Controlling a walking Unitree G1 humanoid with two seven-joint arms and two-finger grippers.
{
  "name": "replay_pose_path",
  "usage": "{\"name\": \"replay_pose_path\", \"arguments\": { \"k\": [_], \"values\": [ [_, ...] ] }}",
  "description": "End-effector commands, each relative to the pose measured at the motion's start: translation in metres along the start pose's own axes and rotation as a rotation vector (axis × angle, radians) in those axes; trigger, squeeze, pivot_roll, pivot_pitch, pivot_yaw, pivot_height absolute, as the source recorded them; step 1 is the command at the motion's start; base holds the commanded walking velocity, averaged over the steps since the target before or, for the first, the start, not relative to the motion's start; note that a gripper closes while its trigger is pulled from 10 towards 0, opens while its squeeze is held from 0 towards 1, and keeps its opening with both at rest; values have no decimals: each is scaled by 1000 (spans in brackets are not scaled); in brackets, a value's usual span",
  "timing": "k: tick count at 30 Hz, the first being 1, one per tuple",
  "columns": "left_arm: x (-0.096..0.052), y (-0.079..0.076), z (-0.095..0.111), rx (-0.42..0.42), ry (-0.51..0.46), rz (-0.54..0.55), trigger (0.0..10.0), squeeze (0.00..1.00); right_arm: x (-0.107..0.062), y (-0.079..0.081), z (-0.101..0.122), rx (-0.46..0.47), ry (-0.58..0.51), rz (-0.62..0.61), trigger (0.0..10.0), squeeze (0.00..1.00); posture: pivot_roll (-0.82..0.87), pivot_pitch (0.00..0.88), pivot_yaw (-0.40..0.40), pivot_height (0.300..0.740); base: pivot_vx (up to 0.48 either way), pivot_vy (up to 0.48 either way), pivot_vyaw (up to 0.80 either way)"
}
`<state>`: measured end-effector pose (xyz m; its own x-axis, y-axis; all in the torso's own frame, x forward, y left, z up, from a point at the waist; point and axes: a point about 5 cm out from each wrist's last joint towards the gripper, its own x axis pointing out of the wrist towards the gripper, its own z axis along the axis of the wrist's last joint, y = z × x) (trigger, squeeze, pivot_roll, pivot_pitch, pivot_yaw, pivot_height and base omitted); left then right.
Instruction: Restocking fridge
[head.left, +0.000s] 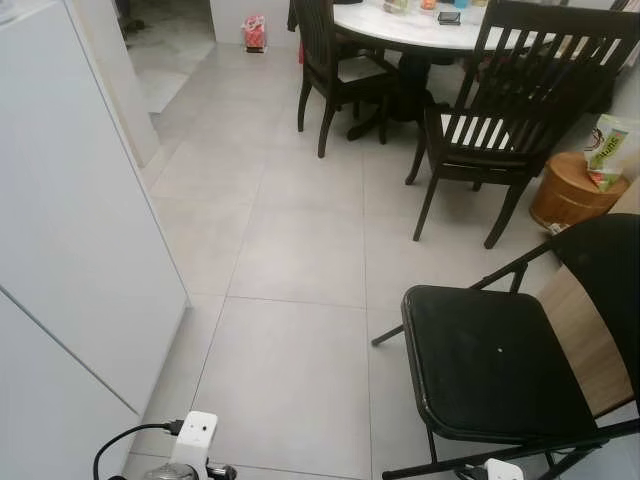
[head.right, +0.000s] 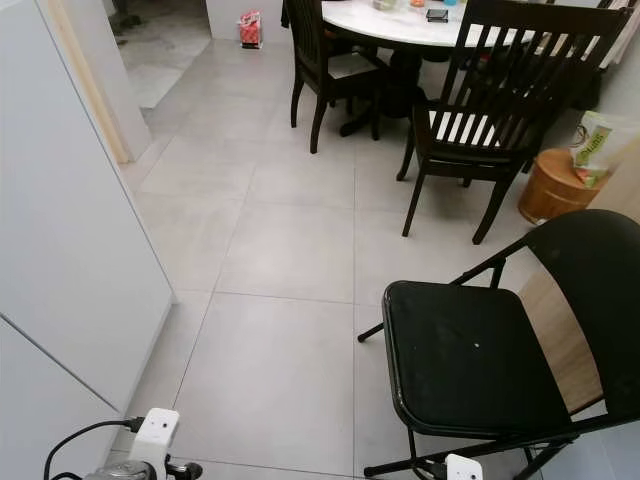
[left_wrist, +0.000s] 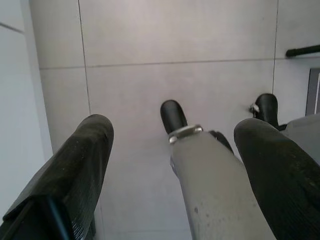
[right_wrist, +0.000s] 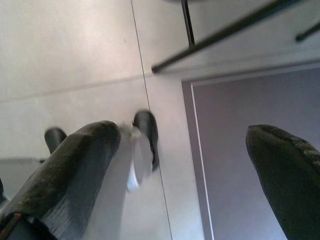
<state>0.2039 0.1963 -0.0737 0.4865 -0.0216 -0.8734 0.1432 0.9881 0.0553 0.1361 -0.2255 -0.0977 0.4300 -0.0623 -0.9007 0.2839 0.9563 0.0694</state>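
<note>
Head views: white fridge (head.left: 70, 230) filling the left side, doors shut, a seam between two panels running low across its face. Grey tiled floor (head.left: 300, 250) stretching ahead. Near right, a black folding chair (head.left: 495, 365) with padded seat, backrest toward the right edge, a light wooden panel (head.left: 585, 335) just beside it. Far right, a white round table (head.left: 400, 25) with small items on top, too small to identify, and two dark wooden chairs (head.left: 510, 110) drawn up to it. Beside the nearer wooden chair, a round wooden tub (head.left: 570, 190) with a green and white packet (head.left: 605, 150) resting on it. Far off by the wall, a small red bag (head.left: 255, 32) on the floor. At the bottom edge, a white wrist fitting with a black cable (head.left: 130, 440) on the left and the tip of another white fitting on the right.

Left wrist view: left gripper (left_wrist: 175, 165) hanging over the floor tiles, fingers (left_wrist: 75, 170) spread wide, nothing between them. Below, the robot's grey leg (left_wrist: 215, 190) and black feet. Fridge face along one edge.

Right wrist view: right gripper (right_wrist: 187, 175) likewise pointed at the floor, fingers (right_wrist: 75, 175) wide apart and empty. Folding chair's black leg tube (right_wrist: 225, 35) crossing above, a purplish mat (right_wrist: 250, 125) on the tiles beneath, one foot blurred.
</note>
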Motion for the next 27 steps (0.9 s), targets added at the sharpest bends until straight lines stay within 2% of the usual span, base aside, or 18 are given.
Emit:
{"name": "replay_pose_path", "arguments": {
  "k": [1,11,14,18,27],
  "values": [
    [0,2,2,13,-2,12,10000,0,0,-2,4,15,-17,-10,10000,0,-26,0,-37,740,0,0,0],
    [0,4,2,3,-1,24,10000,0,0,-2,5,32,-31,-14,10000,0,-25,0,-28,740,0,0,0],
    [0,4,2,1,4,26,10000,0,0,-2,6,-4,-29,-16,10000,0,-24,0,-31,740,0,0,0],
    [0,2,2,-15,1,9,10000,0,0,-2,5,-45,-13,-7,10000,0,-25,0,-34,740,0,0,800],
    [0,2,2,-20,-4,7,10000,0,0,-2,5,-34,-16,-5,10000,0,-25,0,-34,740,0,0,800]
  ]
}}
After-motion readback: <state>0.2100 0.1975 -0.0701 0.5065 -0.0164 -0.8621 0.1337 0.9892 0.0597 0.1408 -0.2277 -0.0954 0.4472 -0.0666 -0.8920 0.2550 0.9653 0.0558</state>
